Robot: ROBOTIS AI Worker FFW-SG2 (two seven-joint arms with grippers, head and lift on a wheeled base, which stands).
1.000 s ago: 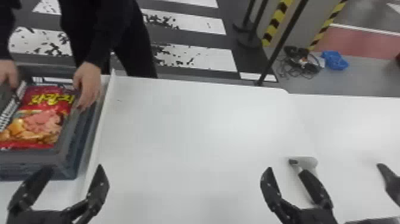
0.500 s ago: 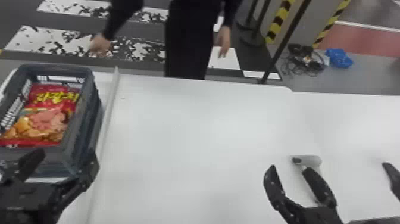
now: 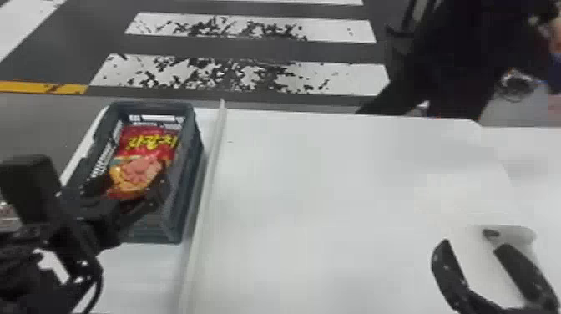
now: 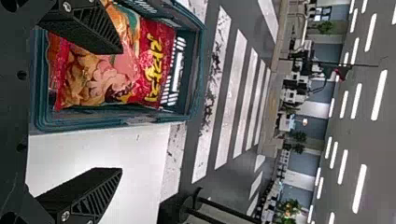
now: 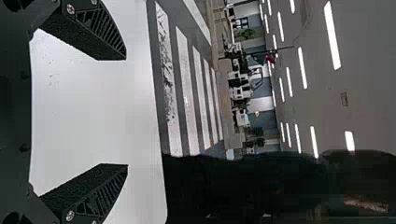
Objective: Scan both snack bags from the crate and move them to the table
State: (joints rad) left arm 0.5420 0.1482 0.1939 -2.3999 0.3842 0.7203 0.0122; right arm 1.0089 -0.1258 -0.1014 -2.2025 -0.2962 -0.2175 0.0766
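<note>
- The left gripper [image 3: 127, 194] is above the near end of the crate [image 3: 193, 129]. Its jaws stand wide apart and have hold of nothing; whether they touch the bag, I cannot tell.
- The crate, dark grey-blue, sits on the left of the bench [image 3: 334, 179], long sides running near to far.
- A snack bag [image 3: 144, 163] lies inside it, printed face up, red part at the far end, food picture nearer.
- A pale raised strip [image 3: 211, 167] runs near to far just right of the crate.
- The right gripper [image 3: 471, 246] is over the near right of the bench, jaws well apart, nothing between them.
- A light grey device [image 3: 521, 234] shows just beyond it, partly hidden.
</note>
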